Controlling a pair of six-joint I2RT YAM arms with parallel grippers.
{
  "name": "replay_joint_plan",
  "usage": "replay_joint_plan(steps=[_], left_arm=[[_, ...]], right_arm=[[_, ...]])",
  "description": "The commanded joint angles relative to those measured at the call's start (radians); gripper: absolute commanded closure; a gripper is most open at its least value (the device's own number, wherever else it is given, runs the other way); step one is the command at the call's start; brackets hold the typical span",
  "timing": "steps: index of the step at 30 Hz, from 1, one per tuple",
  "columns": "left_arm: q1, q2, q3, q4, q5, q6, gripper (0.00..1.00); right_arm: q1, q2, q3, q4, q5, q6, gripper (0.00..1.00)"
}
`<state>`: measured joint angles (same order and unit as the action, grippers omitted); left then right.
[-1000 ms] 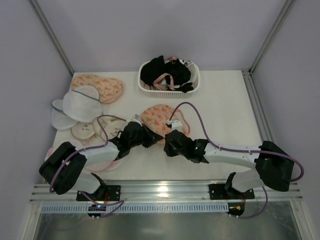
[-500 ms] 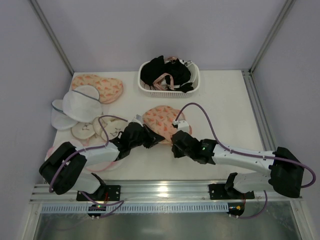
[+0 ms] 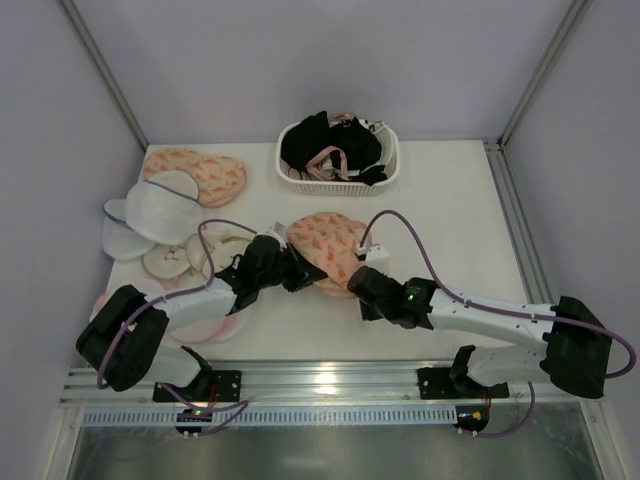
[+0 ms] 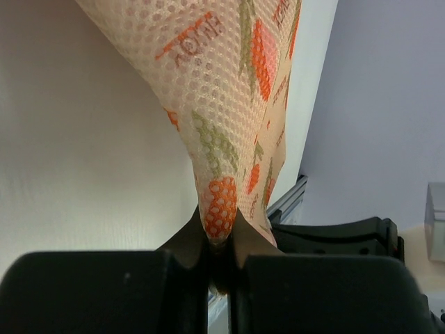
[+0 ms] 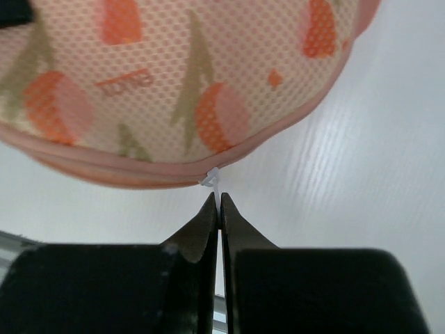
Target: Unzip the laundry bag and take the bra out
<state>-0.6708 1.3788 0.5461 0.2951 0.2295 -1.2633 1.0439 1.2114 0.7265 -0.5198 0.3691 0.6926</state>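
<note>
Laundry bag, padded peach mesh with orange print (image 3: 325,240), sits mid-table. Left gripper (image 4: 220,243) is clamped on a fold of its mesh, and right gripper (image 5: 219,209) is pinched shut on the white zip tab (image 5: 213,179). I'd drag the tab along the pink rim (image 5: 125,174) while the left holds firm. White plastic basket (image 3: 340,188) is far behind and white mesh bags (image 3: 160,210) far left, neither blocking.

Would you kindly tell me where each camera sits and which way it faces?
Top external: above and behind the robot, looking down on the table; the left arm and right arm meet at the laundry bag.
Left wrist: on the left arm, looking along the left tool, shut on the bag's mesh.
Right wrist: on the right arm, looking along the right tool, shut on the white pull tab at the bag's rim.
Shared: all three show that bag.
</note>
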Motion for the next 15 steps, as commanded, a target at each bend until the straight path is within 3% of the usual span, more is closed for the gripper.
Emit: replay_joint_plan(steps=[1, 5, 15], left_arm=[[0.025, 0.012, 0.084, -0.025, 0.109, 0.132, 1.0], [0.025, 0.045, 0.115, -0.045, 0.198, 0.186, 1.0], [0.025, 0.109, 0.187, -0.169, 0.361, 0.353, 1.0]], right_arm=[[-0.015, 0.037, 0.02, -0.178, 0.158, 0.048, 0.96], [-0.053, 0.095, 0.022, -0.207, 0.211, 0.076, 0.96], [-0.208, 0.065, 0.01, -0.169, 0.301, 0.038, 0.96]])
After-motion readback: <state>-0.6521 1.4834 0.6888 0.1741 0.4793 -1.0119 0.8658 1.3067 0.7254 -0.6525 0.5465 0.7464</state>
